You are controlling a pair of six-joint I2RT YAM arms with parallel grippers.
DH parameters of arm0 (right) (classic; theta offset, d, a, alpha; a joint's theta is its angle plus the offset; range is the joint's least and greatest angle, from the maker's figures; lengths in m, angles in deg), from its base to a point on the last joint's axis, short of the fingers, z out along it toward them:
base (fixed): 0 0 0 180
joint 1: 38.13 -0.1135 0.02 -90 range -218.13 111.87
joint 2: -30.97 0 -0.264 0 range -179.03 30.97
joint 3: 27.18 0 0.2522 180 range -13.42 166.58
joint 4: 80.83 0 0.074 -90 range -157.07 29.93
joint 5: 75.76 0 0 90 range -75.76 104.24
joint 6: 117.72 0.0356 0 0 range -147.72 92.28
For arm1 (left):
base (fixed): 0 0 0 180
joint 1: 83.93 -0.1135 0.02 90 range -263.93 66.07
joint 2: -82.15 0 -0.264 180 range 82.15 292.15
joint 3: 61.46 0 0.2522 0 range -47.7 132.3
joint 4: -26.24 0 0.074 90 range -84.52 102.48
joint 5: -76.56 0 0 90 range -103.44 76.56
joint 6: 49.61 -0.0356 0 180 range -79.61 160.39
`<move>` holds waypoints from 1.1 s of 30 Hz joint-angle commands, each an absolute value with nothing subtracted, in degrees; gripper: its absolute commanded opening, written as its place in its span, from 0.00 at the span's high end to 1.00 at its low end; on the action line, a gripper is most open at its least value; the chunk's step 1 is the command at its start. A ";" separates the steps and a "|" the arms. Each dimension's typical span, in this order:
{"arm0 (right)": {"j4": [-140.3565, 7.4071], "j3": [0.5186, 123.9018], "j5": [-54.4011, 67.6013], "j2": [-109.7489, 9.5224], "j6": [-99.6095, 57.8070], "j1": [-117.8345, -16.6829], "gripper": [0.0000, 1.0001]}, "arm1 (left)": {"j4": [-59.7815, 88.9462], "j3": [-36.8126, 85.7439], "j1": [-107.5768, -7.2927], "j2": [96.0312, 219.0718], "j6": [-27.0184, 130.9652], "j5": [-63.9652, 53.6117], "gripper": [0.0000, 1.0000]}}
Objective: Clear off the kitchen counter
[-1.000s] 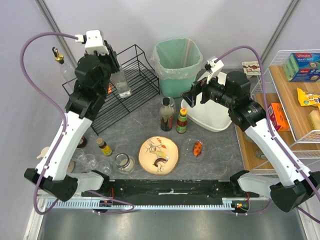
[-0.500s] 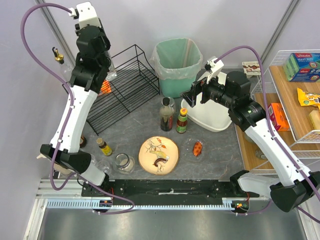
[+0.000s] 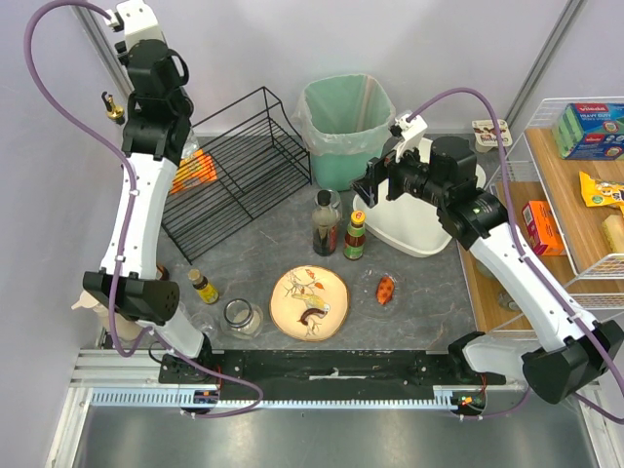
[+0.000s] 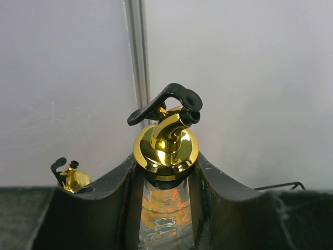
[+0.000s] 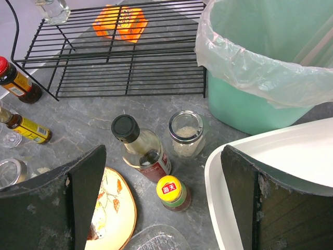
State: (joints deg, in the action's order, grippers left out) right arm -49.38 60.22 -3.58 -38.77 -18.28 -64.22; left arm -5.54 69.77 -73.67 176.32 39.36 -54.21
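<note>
The kitchen counter (image 3: 263,255) is a dark grey mottled worktop, also in the right wrist view (image 5: 83,112). My left gripper (image 3: 159,132) is raised at the far left, shut on a clear glass bottle (image 4: 164,213) with a gold pourer cap (image 4: 166,146); its gripper point in the wrist view (image 4: 166,161) is at the bottle's neck. My right gripper (image 3: 375,185) is open and empty, hovering (image 5: 171,192) above a black-capped dark bottle (image 5: 138,151), a yellow-capped sauce bottle (image 5: 173,191) and a glass jar of rice (image 5: 184,134).
A black wire rack (image 3: 239,166) with an orange packet (image 5: 120,22) stands at the back left, with a second gold-capped bottle (image 3: 114,105) beside it. Also present: green bin (image 3: 346,127), white tub (image 3: 414,234), painted plate (image 3: 310,301), small bottle (image 3: 204,286), glass jar (image 3: 240,316), wooden shelf (image 3: 575,185).
My left arm has lifted the glass bottle from over the wire rack and swung it up and to the far left. My right gripper has shifted slightly left.
</note>
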 commanded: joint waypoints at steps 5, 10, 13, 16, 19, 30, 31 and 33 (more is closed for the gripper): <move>-51.95 61.90 -2.37 -39.34 -18.49 -64.41 0.02 | 2.80 72.19 -78.75 176.63 42.77 -45.88 0.98; -52.13 61.55 -1.58 -39.26 -18.22 -64.41 0.02 | 6.49 68.15 -79.72 176.54 42.41 -41.74 0.98; -52.22 61.28 -1.05 -39.34 -18.05 -64.41 0.02 | 8.34 65.77 -79.80 176.19 43.12 -40.16 0.98; -52.13 61.02 -0.96 -39.17 -17.70 -64.32 0.02 | 10.54 63.31 -79.89 175.84 43.38 -39.63 0.98; -52.22 60.85 -0.88 -39.17 -17.35 -64.41 0.02 | 11.60 61.55 -79.89 176.10 43.56 -38.58 0.98; -52.22 60.05 -0.53 -38.64 -16.64 -64.41 0.02 | 14.13 54.61 -79.89 176.45 44.53 -37.87 0.98; -52.22 59.97 -0.52 -38.73 -16.64 -64.41 0.02 | 14.50 53.91 -79.80 176.45 44.52 -37.70 0.98; -52.30 59.88 -0.61 -38.47 -16.55 -64.41 0.02 | 15.02 52.41 -79.89 176.54 44.44 -37.17 0.98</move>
